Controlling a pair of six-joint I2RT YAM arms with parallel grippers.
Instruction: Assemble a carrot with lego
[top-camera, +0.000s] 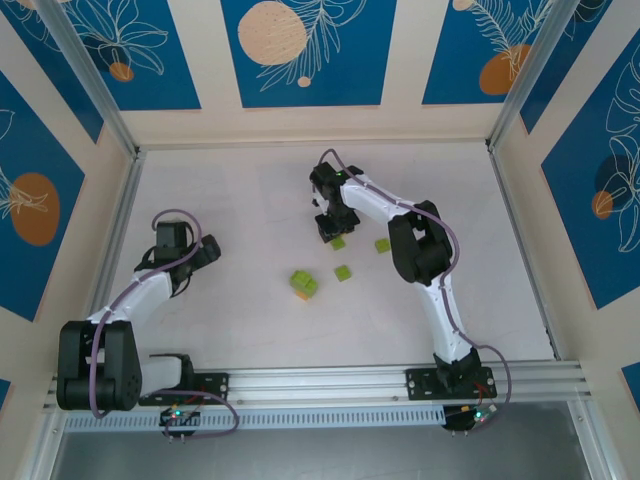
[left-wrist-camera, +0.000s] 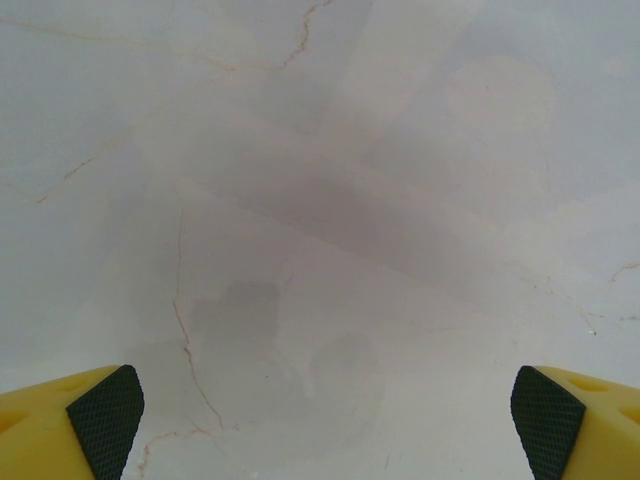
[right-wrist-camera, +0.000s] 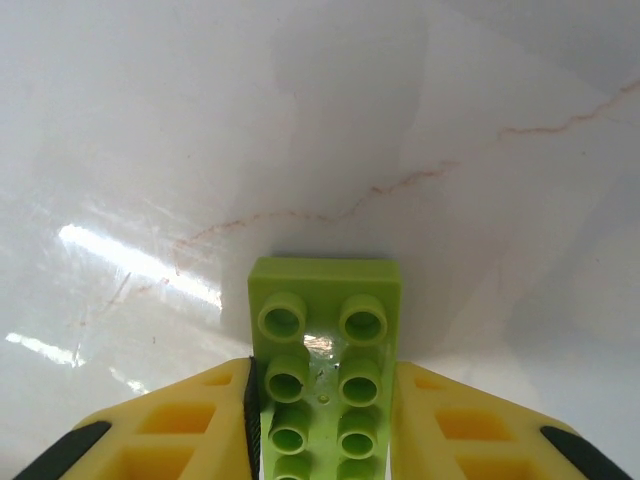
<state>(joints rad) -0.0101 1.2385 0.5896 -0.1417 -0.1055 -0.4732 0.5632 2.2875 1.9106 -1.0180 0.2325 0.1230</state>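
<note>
My right claw (right-wrist-camera: 325, 420) is clamped on a green brick (right-wrist-camera: 325, 340), its long sides between my yellow fingers (right-wrist-camera: 180, 435). My wrist camera gives me the studs, two across, and the brick's far end sticking out past the fingertips over the white table (right-wrist-camera: 150, 120). From above, that brick is just a green patch at the claw's tip. That view adds the carrot (top-camera: 304, 285), a green cluster with orange at its near edge, nearer the bases and apart from the claw. Two loose bricks (top-camera: 343, 272) lie nearby. My left claw (left-wrist-camera: 325, 415) hangs wide apart over bare table.
</note>
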